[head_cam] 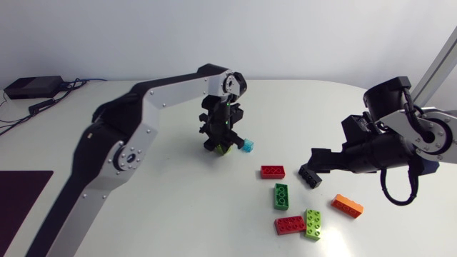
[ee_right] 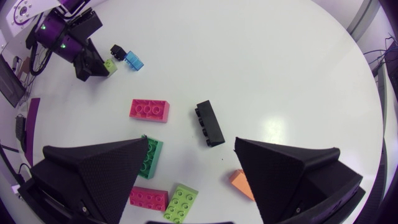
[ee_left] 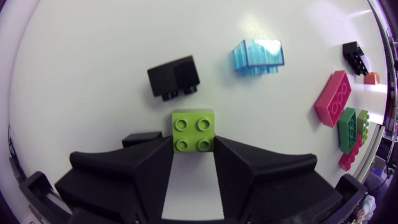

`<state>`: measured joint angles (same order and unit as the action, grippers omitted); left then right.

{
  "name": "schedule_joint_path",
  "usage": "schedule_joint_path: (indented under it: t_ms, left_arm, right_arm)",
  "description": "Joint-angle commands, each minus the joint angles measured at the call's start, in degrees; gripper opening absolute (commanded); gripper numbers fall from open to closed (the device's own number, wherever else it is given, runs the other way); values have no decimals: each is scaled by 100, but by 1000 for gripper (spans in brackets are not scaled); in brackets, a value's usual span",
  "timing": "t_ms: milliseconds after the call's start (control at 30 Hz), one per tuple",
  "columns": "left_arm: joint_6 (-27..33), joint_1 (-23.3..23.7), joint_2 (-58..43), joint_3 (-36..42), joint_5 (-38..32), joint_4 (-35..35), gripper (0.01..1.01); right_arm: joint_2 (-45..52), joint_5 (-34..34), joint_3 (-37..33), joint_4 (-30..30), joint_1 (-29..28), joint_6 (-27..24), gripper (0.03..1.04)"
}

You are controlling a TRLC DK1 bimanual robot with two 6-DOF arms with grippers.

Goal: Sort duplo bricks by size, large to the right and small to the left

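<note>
White table (head_cam: pixel 321 107), left gripper (head_cam: pixel 221 143) at frame centre pinching small lime brick (ee_left: pixel 193 127), right gripper (ee_right: pixel 191 143) spread wide at right, long black brick (ee_right: pixel 209 122) just ahead of its fingers

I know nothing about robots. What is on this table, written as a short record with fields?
Left gripper: shut on small lime-green square plastic brick
Beside that brick: small black plastic brick, translucent blue plastic brick
Right gripper: open, long black plastic brick just ahead of it
Other long bricks: red brick, second red brick, dark green brick, long lime-green brick, orange brick
</note>
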<state>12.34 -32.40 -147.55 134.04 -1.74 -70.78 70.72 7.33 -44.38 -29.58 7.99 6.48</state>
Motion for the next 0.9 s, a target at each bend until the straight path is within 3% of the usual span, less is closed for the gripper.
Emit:
schedule_joint_path:
  t_ms: [0, 267, 433, 467, 500, 533, 567, 700, 867]
  left_arm:
    - [-65, 138, 815, -791, 33, 56, 348]
    - [-56, 788, 3144, -4492, 16, 1620, 349]
    - [-47, 1192, 4076, -6082, -55, 2798, 377]
    - [-47, 1228, 4208, -6320, -81, 3018, 438]
    - [-47, 1263, 4322, -6531, -99, 3202, 605]
    - [-47, 1272, 4392, -6698, -99, 3387, 851]
    - [-47, 1263, 4410, -6838, -107, 3536, 997]
    - [-47, 1131, 4401, -7005, -107, 3906, 990]
    - [-47, 1017, 4058, -6206, -99, 3914, 990]
  right_arm:
    - [21, 49, 26, -21, 45, 64, 997]
    - [-102, 128, 114, -21, 71, 90, 997]
    - [-120, 119, 158, -12, 212, 187, 997]
    - [-146, 119, 167, -12, 229, 196, 997]
    - [-155, 119, 167, -12, 256, 222, 997]
    - [-172, 119, 167, -12, 265, 222, 997]
    - [-181, 119, 167, -4, 273, 248, 997]
    - [-208, 75, 140, -21, 352, 292, 997]
    - [-225, -39, 114, -39, 440, 371, 997]
